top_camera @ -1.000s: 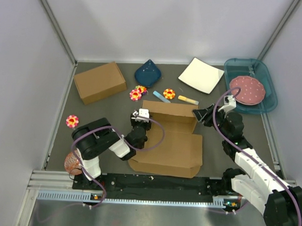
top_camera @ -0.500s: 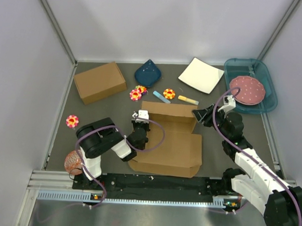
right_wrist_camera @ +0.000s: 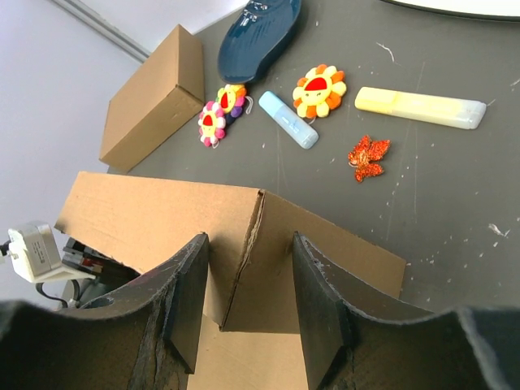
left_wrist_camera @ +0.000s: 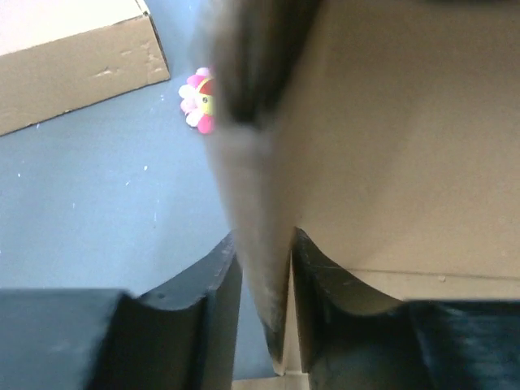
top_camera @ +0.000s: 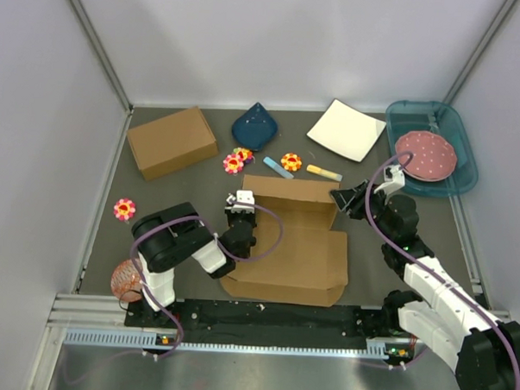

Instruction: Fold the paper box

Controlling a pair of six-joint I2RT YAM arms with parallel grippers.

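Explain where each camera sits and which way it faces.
Top external: above and behind, looking down at the table; left arm and right arm show.
Left wrist: on left arm, facing a raised wall of the paper box; left tool shows.
Right wrist: on right arm, facing the box's corner; right tool shows.
Shared: the paper box.

Enclosed on three sides by plain pale grey walls [top_camera: 293,41]; joined at slim metal corner struts [top_camera: 94,41]; floored with a dark grey mat [top_camera: 191,192]; fronted by a ribbed aluminium rail [top_camera: 236,342]; evenly, softly lit.
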